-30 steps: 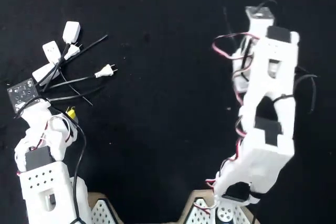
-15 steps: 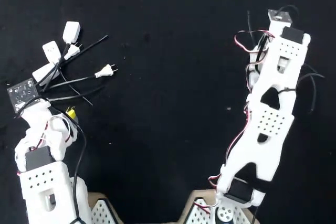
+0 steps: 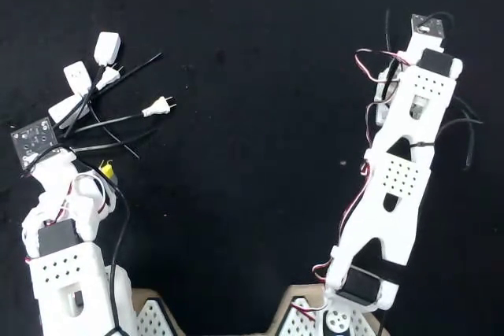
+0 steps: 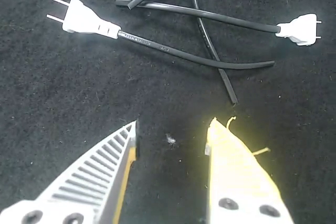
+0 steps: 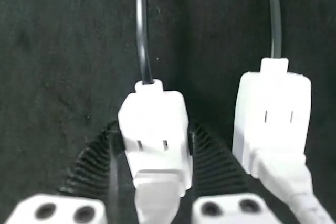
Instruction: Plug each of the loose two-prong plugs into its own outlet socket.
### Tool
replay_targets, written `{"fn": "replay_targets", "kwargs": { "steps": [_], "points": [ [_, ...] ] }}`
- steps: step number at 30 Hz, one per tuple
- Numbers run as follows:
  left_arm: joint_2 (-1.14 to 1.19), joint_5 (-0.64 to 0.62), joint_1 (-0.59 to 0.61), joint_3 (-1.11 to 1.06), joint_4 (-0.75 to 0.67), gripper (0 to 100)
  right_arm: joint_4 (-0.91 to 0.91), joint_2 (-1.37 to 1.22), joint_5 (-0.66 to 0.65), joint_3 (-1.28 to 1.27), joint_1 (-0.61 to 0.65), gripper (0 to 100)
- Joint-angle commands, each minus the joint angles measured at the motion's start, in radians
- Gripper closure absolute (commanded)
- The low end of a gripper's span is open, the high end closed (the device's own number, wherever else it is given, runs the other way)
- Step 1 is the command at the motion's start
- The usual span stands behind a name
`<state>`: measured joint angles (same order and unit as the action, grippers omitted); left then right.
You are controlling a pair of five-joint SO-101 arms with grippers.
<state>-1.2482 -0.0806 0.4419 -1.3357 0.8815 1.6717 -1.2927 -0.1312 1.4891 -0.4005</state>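
Note:
Two loose white two-prong plugs lie on black cords at the far left, among three white outlet sockets. In the left wrist view the plugs lie beyond my left gripper, which is open on bare cloth. My right gripper is shut on a white outlet socket with a plug seated in it. Beside it lies another socket with a plug in it.
Everything sits on a black cloth. The right arm stretches toward the far right and covers its gripper in the high view. Loose black cords cross near the left arm.
The right arm has unfolded and stretched farther back and to the right. The left arm and the loose plugs have not moved.

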Motion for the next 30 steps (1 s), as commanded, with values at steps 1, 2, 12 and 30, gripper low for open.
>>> {"fn": "replay_targets", "kwargs": {
  "steps": [1,2,12,30],
  "points": [
    [-0.012,-0.011,-0.004,0.004,-0.005,78,0.044,0.025,0.003,0.094,-0.002,82.9],
    [-0.012,-0.011,-0.004,0.004,-0.005,78,0.046,0.025,0.000,0.104,0.000,80.5],
    [-0.012,-0.011,-0.004,0.004,-0.005,78,0.041,0.084,0.000,0.177,0.012,81.9],
    [-0.012,-0.011,-0.004,0.002,-0.006,78,0.075,0.420,0.008,0.170,0.028,82.2]
  ]
}}
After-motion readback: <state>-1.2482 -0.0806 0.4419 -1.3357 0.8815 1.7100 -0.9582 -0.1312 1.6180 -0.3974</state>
